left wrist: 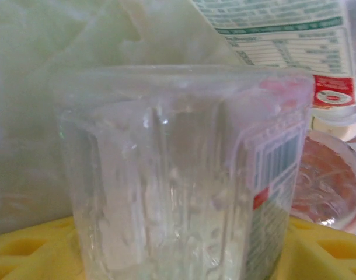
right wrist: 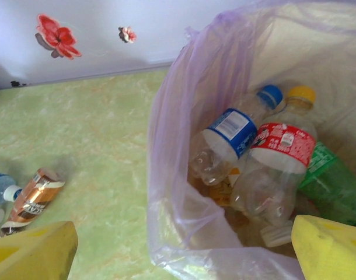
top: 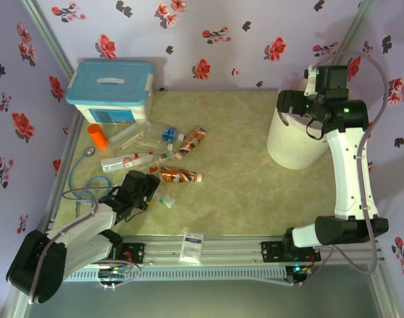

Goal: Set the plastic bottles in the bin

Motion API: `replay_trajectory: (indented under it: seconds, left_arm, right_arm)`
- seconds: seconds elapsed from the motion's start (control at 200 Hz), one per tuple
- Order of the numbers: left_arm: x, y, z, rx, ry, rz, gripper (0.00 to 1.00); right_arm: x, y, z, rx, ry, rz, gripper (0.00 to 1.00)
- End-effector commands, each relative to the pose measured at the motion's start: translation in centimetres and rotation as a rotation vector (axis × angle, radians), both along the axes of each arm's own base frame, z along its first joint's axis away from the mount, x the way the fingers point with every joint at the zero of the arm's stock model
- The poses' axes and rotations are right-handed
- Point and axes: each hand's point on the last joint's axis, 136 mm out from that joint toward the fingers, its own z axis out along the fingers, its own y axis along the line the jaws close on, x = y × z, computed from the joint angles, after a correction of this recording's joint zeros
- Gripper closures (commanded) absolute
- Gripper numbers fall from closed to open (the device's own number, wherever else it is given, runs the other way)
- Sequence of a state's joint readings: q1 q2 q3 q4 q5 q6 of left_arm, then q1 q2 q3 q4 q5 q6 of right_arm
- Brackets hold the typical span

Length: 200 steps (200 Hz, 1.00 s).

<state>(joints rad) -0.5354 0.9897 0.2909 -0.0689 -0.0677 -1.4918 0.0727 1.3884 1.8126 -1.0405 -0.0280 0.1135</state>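
Closely, a clear ribbed plastic bottle [left wrist: 166,192] is flanked by left gripper [top: 144,185], hold unclear; right gripper [right wrist: 181,248] is spread above round white bin [top: 295,149]

You have free table [top: 248,185] in the middle, between the plastic bottles [top: 155,159] on the left and the bin [top: 291,149]. The box [top: 109,89] and orange cylinder [top: 97,136] close the far left corner. The right gripper [right wrist: 184,248] hangs over the bin's mouth, jaws wide.
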Motion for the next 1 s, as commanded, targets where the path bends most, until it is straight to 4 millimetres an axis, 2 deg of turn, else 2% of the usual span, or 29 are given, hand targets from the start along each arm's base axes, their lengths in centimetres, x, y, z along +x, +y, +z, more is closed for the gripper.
replay_trajectory:
  seconds: [0.0, 0.115, 0.135, 0.29, 0.41, 0.595, 0.715, 0.88, 0.995]
  left_arm:
    - [0.0, 0.1, -0.5, 0.006, 0.017, -0.003, 0.29]
    - [0.0, -0.1, -0.5, 0.008, 0.016, -0.017, 0.37]
    - [0.7, -0.5, 0.7, -0.005, -0.01, -0.018, 0.38]
    - [0.8, -0.3, 2.4, 0.006, -0.031, -0.021, 0.39]
    - [1.1, 0.1, 5.2, 0.038, -0.086, -0.04, 0.39]
    - [3.0, -0.7, 10.7, 0.077, -0.211, -0.124, 0.39]
    - [5.4, -2.0, 15.2, 0.061, -0.321, -0.183, 0.39]
    - [9.3, -5.0, 20.3, 0.008, -0.436, -0.316, 0.4]
    - [11.4, -7.1, 22.9, -0.049, -0.501, -0.367, 0.41]
  right_arm:
    - [-0.5, 0.4, 1.2, 0.033, -0.061, 0.002, 0.05]
    - [-0.3, 0.7, 0.8, 0.038, -0.051, 0.016, 0.05]
    - [-0.3, 0.8, 0.7, 0.04, -0.049, 0.019, 0.05]
    - [-0.5, 1.2, 1.4, 0.057, -0.065, 0.034, 0.06]
    - [-1.1, 3.0, 2.9, 0.105, -0.108, 0.089, 0.06]
    - [-2.0, 8.8, 3.9, 0.135, -0.097, 0.277, 0.06]
    - [-3.5, 14.2, 3.6, 0.209, -0.061, 0.468, 0.06]
    - [-5.2, 21.1, 0.7, 0.247, 0.046, 0.661, 0.06]
    - [-6.2, 25.7, -1.5, 0.328, 0.114, 0.747, 0.08]
